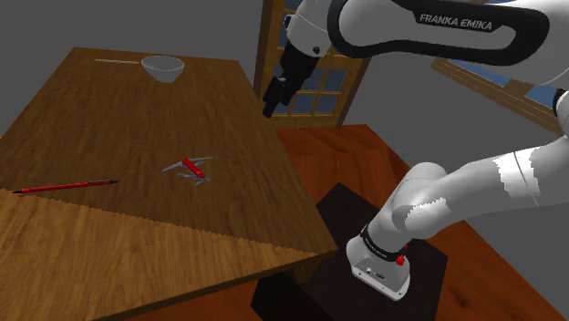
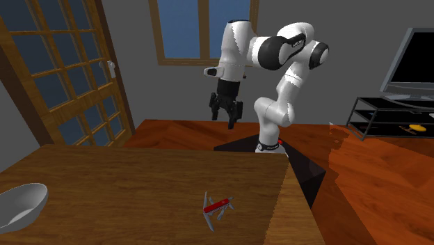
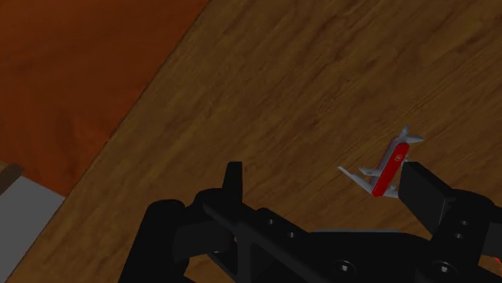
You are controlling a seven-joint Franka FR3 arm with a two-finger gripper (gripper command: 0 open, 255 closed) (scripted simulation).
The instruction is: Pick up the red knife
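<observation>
The red knife is a small pocket knife with grey blades fanned out, lying flat on the wooden table. It also lies near the table's front edge in the second exterior view. My black gripper hangs high above the table's edge, well apart from the knife, seen from the front as gripper. In the wrist view the gripper is open with nothing between its fingers, and the red knife lies far below, close to one fingertip.
A grey bowl stands at the table's far end, also as bowl. A red pencil lies near the shoulder view's left. A glazed wooden door and a TV stand stand around the red-brown floor.
</observation>
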